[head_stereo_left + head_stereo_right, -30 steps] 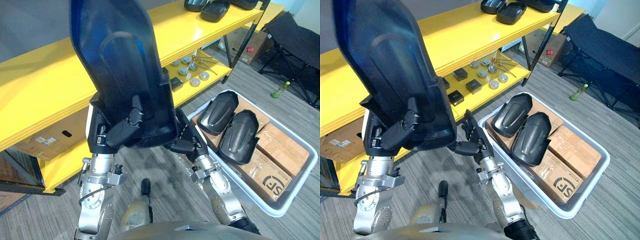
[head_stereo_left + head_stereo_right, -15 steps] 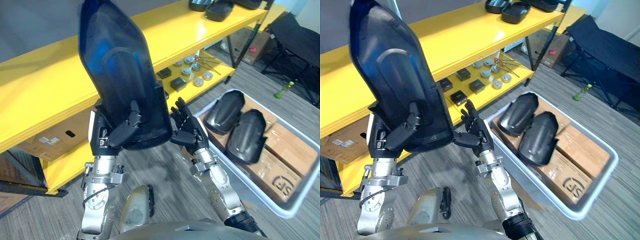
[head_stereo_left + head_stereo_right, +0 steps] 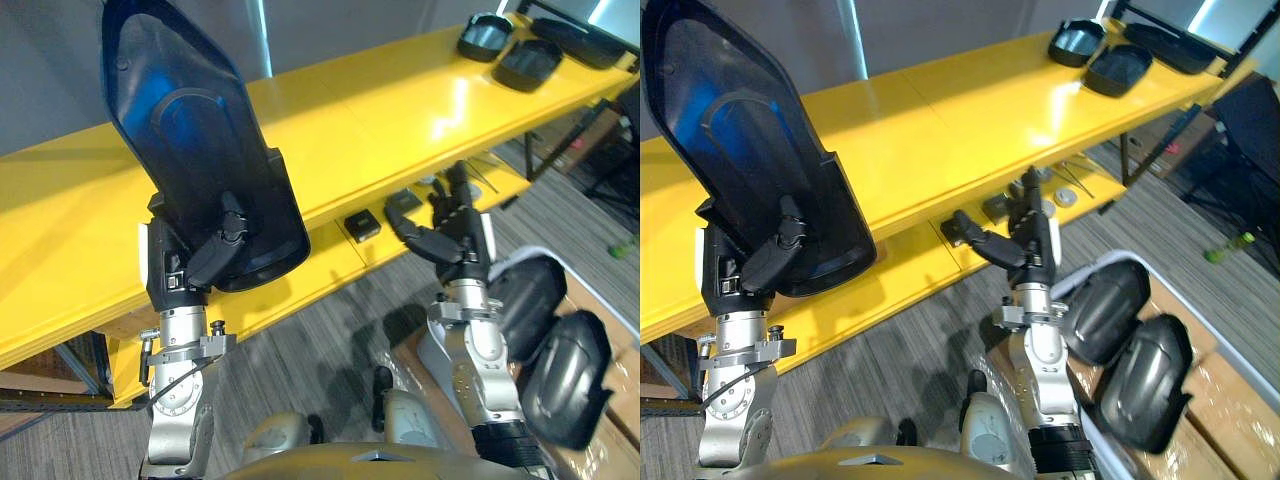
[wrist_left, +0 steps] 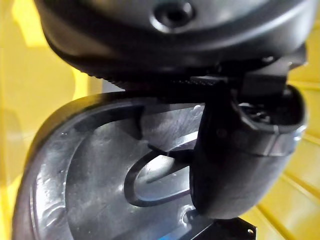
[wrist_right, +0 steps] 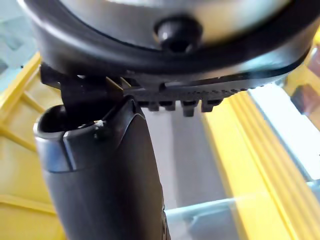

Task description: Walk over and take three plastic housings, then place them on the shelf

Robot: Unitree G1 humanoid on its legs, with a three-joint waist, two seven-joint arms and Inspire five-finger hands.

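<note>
My left hand (image 3: 195, 265) is shut on the lower end of a large dark blue-black plastic housing (image 3: 190, 150). It holds the housing upright in front of the yellow shelf's top board (image 3: 380, 110). In the left wrist view the thumb (image 4: 230, 165) lies curled over the housing's hollow inside (image 4: 85, 170). My right hand (image 3: 450, 235) is raised beside the shelf edge, fingers straight, holding nothing and well apart from the housing. Two more dark housings (image 3: 525, 295) (image 3: 570, 375) lie in a bin at the lower right. Dark housings (image 3: 1077, 40) (image 3: 1120, 68) rest on the shelf's far right end.
The lower yellow board (image 3: 320, 280) carries small dark blocks (image 3: 362, 226) and round metal parts. The white bin (image 3: 1090, 275) with cardboard boxes (image 3: 1230, 400) stands on the grey floor at the right. A black frame post (image 3: 1155, 110) rises at the shelf's right end.
The camera has turned toward the shelf, so the bin slid to the lower right. My right hand left the housing's lower edge and rose. The left hand still holds the housing.
</note>
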